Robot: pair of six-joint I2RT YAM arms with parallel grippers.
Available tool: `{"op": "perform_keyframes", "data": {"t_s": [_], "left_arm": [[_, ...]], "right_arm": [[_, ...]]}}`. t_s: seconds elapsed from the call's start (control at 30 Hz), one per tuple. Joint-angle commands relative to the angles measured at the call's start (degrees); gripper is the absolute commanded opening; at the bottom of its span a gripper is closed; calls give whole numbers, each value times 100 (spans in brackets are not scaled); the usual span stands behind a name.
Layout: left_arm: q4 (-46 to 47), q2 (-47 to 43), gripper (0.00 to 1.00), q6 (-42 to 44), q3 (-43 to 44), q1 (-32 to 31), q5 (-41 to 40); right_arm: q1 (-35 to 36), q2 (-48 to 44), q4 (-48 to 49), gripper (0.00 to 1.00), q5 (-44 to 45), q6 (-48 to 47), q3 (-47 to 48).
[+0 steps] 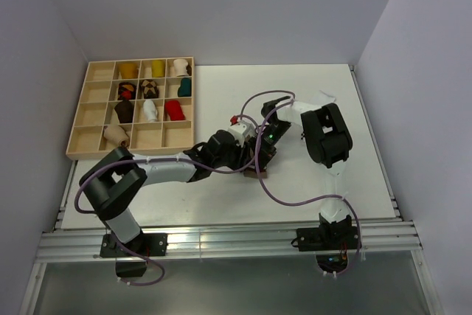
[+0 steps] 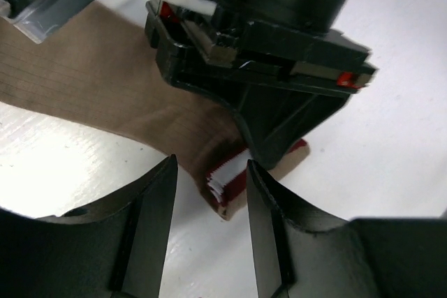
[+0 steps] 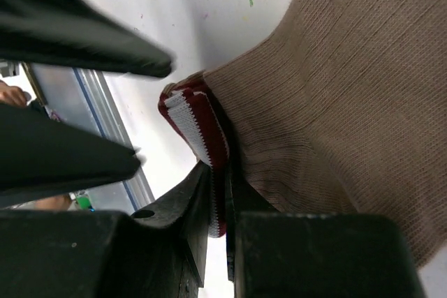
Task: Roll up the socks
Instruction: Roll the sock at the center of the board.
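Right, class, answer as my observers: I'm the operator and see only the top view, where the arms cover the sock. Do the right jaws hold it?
Observer: Yes. The right wrist view shows the right jaws shut on the maroon-and-white cuff of the brown sock.
Operator: And the left jaws?
Observer: Open, in the left wrist view. The cuff's corner shows in the gap between them; whether they touch it I can't tell.
Operator: How does the rest lie?
Observer: The part that shows lies flat and unrolled on the table, stretching away from the cuff.
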Motion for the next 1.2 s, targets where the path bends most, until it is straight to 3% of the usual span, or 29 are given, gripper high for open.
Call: {"op": "perform_keyframes", "data": {"t_s": [0.0, 0.43, 0.6, 0.7, 0.73, 0.83, 1.0, 1.17], "left_arm": [[187, 199, 49, 356, 249, -15, -93], [495, 656, 48, 110, 38, -15, 619], [320, 919, 30, -65, 38, -24, 601], [188, 1069, 17, -188, 38, -24, 592], [161, 1104, 9, -267, 38, -24, 592], [-58, 1201, 0, -442, 90, -24, 636], [-541, 1245, 0, -680, 178, 11, 654], [-1016, 1122, 0, -847, 214, 160, 961]], "right_arm": [[23, 137, 62, 12, 554, 88, 82], [32, 198, 202, 13, 721, 316, 135], [32, 102, 378, 16, 782, 492, 109], [32, -30, 501, 22, 817, 528, 47], [32, -82, 527, 27, 826, 554, -23], [23, -486, 860, 40, 835, 589, -364], [-379, -1514, 1441, 54, 721, 642, -849], [-1048, -2470, 1932, 55, 598, 545, -1402]]}}
